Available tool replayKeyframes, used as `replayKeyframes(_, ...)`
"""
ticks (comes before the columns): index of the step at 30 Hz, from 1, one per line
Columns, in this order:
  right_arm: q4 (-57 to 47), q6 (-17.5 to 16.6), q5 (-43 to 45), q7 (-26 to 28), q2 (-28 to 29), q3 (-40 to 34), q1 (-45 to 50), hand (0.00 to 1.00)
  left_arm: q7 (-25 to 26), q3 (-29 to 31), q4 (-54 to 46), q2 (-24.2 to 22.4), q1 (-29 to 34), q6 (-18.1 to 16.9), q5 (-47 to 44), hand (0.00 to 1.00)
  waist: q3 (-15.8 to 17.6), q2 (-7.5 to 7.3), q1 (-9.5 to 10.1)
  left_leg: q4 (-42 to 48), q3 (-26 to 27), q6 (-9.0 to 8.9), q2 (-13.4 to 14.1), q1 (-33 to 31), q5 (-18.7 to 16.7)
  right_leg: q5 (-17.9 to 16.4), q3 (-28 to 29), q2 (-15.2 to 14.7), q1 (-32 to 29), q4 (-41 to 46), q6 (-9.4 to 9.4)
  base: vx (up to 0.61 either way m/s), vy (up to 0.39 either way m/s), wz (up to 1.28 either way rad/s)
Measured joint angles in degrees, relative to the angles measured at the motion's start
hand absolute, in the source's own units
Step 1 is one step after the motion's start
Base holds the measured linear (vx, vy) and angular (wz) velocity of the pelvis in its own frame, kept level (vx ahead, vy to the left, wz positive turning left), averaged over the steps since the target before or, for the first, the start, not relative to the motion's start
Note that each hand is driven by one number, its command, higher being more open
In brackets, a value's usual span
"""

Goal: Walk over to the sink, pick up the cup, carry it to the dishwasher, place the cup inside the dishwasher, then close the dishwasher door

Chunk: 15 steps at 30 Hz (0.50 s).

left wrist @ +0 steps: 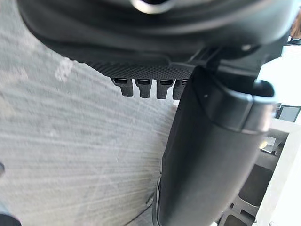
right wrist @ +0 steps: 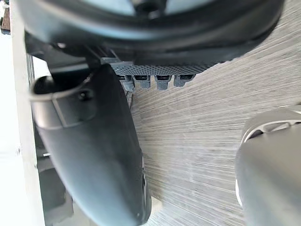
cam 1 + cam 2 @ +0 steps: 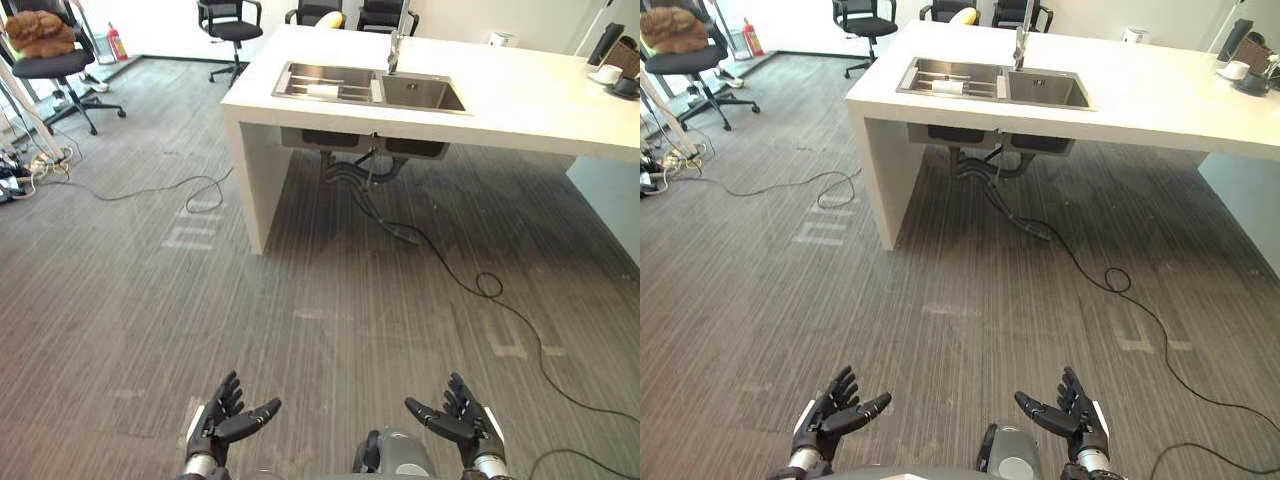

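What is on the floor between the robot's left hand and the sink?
Between left hand and sink: bare carpet with pale marks, then the counter's edge, in the left eye view.

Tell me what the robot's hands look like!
The left robot hand and right robot hand are dark, almost black, with slim fingers and a thick, smooth thumb. Each has a white patch on its outer side and a silver-grey wrist.

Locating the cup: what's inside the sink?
Left basin: a white item lying on rack bars, likely the cup. Right basin: looks bare; its near wall hides some floor.
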Motion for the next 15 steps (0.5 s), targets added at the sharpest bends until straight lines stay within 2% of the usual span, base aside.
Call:
replayKeyframes(1, -0.05, 0.04, -0.1, -0.02, -0.03, 0.02, 0.37, 1.0, -0.13, -0.01, -0.01, -0.1, 0.34, -0.01, 0.0, 1.0, -0.08, -0.07, 0.02, 3.22, -0.18, 0.1, 0.97, -1.7, 2.14, 0.01, -0.34, 0.57, 1.52, -2.01, -0.09, 0.34, -0.229, 0.18)
replayKeyframes(2, -0.28, 0.07, -0.09, -0.24, -0.2, -0.12, 0.53, 1.0, -0.61, -0.02, -0.01, -0.16, 0.38, 0.0, 0.0, 1.0, -0.16, 0.09, 0.04, 6.31, 0.23, -0.75, 0.6, -5.13, 0.03, 0.43, -0.79, 0.76, 4.08, -5.38, -0.85, 0.29, -0.137, 0.16)
replayKeyframes(3, -0.82, 0.12, -0.06, -0.63, -0.75, -0.23, 0.46, 1.0, -1.12, -0.01, -0.1, -0.37, 0.18, 0.0, -0.01, 1.0, -0.05, 0.04, -0.03, 4.55, 1.8, -1.03, -1.42, -8.11, -1.9, 1.54, -1.0, 0.8, 6.61, -9.06, -1.78, 0.31, -0.112, 0.13)
replayKeyframes(4, -1.27, 0.21, -0.07, -0.75, -1.08, -0.19, 0.39, 1.0, -1.14, -0.04, -0.21, -0.52, 0.08, 0.0, -0.01, 1.0, -0.02, 0.12, 0.08, 2.11, 2.66, -1.03, -2.77, -9.13, -2.47, 1.92, -1.0, 0.77, 7.8, -10.7, -1.8, 0.33, -0.071, 0.04)
replayKeyframes(5, -2.32, 0.32, -0.04, -0.84, -1.67, -0.21, 0.04, 1.0, -1.13, -0.11, -0.94, -0.72, -0.07, 0.0, -0.02, 1.0, 0.0, 0.12, 0.22, -6.51, 3.25, -1.21, -6.86, -11.3, -2.32, 2.63, -1.02, 0.44, 10.13, -14.01, -1.41, 0.35, -0.032, -0.04)
replayKeyframes(6, -3.27, 0.37, 0.06, -1.07, -2.08, -0.36, -0.71, 1.0, -1.08, -0.24, -2.32, -0.85, -0.16, 0.0, -0.02, 1.0, 0.06, 0.08, 0.23, -16.28, 2.77, -1.85, -10.75, -13.88, -0.84, 2.87, -1.04, 0.07, 11.48, -16.03, -1.02, 0.42, -0.002, -0.07)
replayKeyframes(7, -3.76, 0.46, 0.15, -1.43, -2.13, -0.59, -1.55, 1.0, -1.03, -0.36, -3.34, -0.85, -0.45, -0.02, -0.02, 1.0, 0.38, 0.06, 0.39, -21.95, 2.19, -2.15, -12.66, -16.31, 1.88, 2.62, -0.91, -0.05, 12.37, -16.84, -0.79, 0.34, 0.025, -0.11)
replayKeyframes(8, -3.86, 0.46, 0.22, -1.71, -2.13, -0.64, -2.14, 1.0, -0.93, -0.39, -3.91, -0.85, -0.75, -0.03, -0.02, 1.0, 0.84, 0.04, 0.55, -24.96, 1.87, -2.45, -13.4, -17.89, 4.07, 2.21, -0.68, -0.08, 13.05, -17.05, -0.43, 0.32, 0.055, -0.27)
replayKeyframes(9, -4.07, 0.59, 0.54, -2.31, -2.15, -0.23, -3.14, 1.0, -0.39, -0.62, -4.74, -0.92, -1.4, -0.04, -0.02, 1.0, 1.81, 0.09, 1.21, -29.83, 1.25, -3.19, -13.83, -20.94, 10.22, 0.71, 0.12, -0.11, 14.89, -16.48, 1.43, 0.25, 0.062, -0.32)
replayKeyframes(10, -4.53, 0.79, 0.69, -2.64, -2.11, 0.07, -3.11, 1.0, 0.05, -0.81, -4.93, -0.99, -1.42, -0.07, -0.04, 1.0, 1.97, 0.09, 1.5, -31.22, 1.81, -3.49, -13.7, -21.7, 11.89, -0.49, 0.69, -0.14, 15.78, -15.74, 2.09, 0.42, 0.154, -0.52)
replayKeyframes(11, -5.6, 0.96, 0.78, -3.01, -1.81, 0.64, -2.21, 1.0, 0.77, -1.49, -4.85, -0.98, -1.27, -0.14, -0.17, 1.0, 1.88, -0.05, 2.35, -30.96, 3.85, -3.04, -12.92, -21.78, 16.5, -3.39, 2.05, -0.44, 17.57, -13.93, 3.28, 0.5, 0.206, -0.54)
replayKeyframes(12, -5.92, 1.04, 0.94, -3.18, -1.62, 1.83, -1.67, 1.0, 0.97, -1.7, -4.61, -0.93, -0.95, -0.12, -0.18, 1.0, 1.47, -0.77, 2.93, -28.05, 5.37, -0.5, -13.32, -21.36, 19.57, -6.32, 3.48, -2.08, 19.01, -12.72, 3.68, 0.54, 0.223, -0.48)
replayKeyframes(13, -5.88, 1.13, 0.96, -3.26, -1.61, 2.39, -1.61, 1.0, 1.03, -1.72, -4.55, -0.96, -0.96, -0.11, -0.21, 1.0, 0.78, -2.03, 2.84, -25.7, 5.91, 0.85, -13.79, -21.89, 18.7, -7.28, 3.65, -3.17, 19.34, -12.36, 3.76, 0.41, 0.162, -0.29)
replayKeyframes(14, -5.39, 1.27, 0.96, -3.18, -1.67, 2.51, -1.48, 1.0, 1.02, -2.08, -4.55, -1.08, -1.22, -0.09, -0.2, 1.0, 0.04, -3.07, 2.77, -20.75, 6.44, 3.3, -14.59, -23.02, 14.97, -8.22, 3.7, -4.66, 19.96, -11.58, 3.62, 0.54, 0.195, -0.09)
replayKeyframes(15, -4.17, 1.56, 1.04, -3.21, -1.64, 2.84, -1.83, 1.0, 1.02, -2.1, -4.49, -0.97, -1.36, -0.04, -0.18, 1.0, -0.53, -4.15, 2.71, -18.28, 6.96, 4.87, -15.92, -22.82, 11.44, -8.24, 4.57, -7.46, 18.7, -5.98, 3.4, 0.55, 0.191, -0.04)
